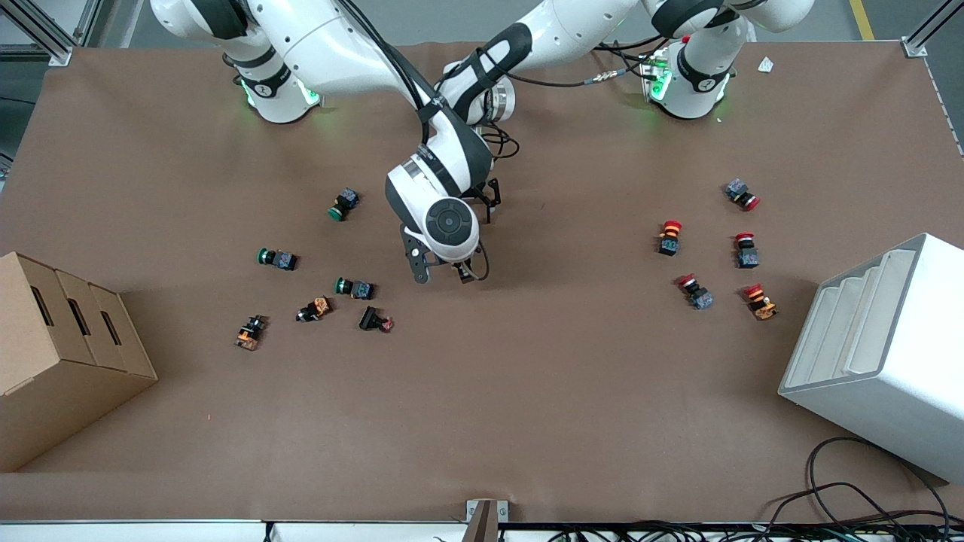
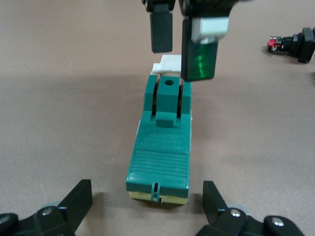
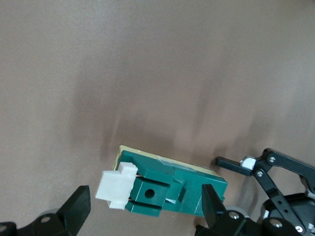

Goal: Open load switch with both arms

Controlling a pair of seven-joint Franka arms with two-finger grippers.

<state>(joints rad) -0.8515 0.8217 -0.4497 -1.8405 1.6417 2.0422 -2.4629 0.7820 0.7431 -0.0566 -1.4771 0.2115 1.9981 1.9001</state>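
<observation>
The load switch (image 2: 160,142) is a dark green block on a cream base with a white lever (image 2: 169,64) at one end, and it lies flat on the brown table. In the front view the right arm's wrist hides it. My left gripper (image 2: 146,206) (image 1: 489,199) is open, with one finger on each side of the end away from the lever, not touching. My right gripper (image 3: 145,209) (image 1: 440,272) is open above the lever end (image 3: 115,189), and its fingers (image 2: 161,29) hang clear of the block.
Green and orange push buttons (image 1: 354,287) lie nearer the front camera toward the right arm's end, beside a cardboard box (image 1: 60,354). Red push buttons (image 1: 670,237) lie toward the left arm's end by a white rack (image 1: 881,354). A black button (image 1: 375,321) is close by.
</observation>
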